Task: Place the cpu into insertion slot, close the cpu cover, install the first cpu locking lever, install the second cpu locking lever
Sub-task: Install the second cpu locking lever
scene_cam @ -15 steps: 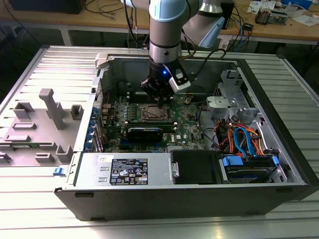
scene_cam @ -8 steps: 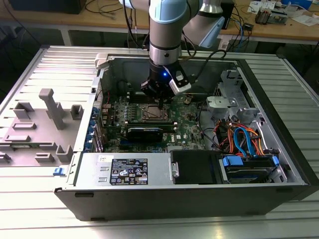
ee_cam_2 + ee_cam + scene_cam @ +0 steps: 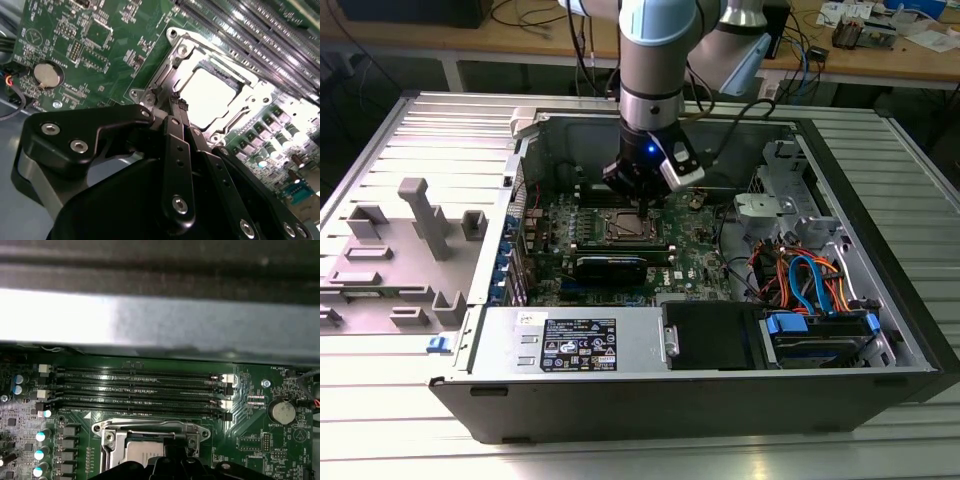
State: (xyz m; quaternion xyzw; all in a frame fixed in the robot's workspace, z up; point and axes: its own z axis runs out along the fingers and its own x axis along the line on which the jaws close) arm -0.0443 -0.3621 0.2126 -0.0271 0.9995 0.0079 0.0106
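Inside the computer case (image 3: 880,300), the gripper (image 3: 179,104), fingers pinched together and empty, presses at the closed cpu cover (image 3: 172,52) edge, seemingly working a locking lever; seating it needs a steady push.

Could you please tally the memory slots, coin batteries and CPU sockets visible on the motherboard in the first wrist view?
Memory slots: 4
Coin battery: 1
Socket: 1, gripper over it
Total: 6
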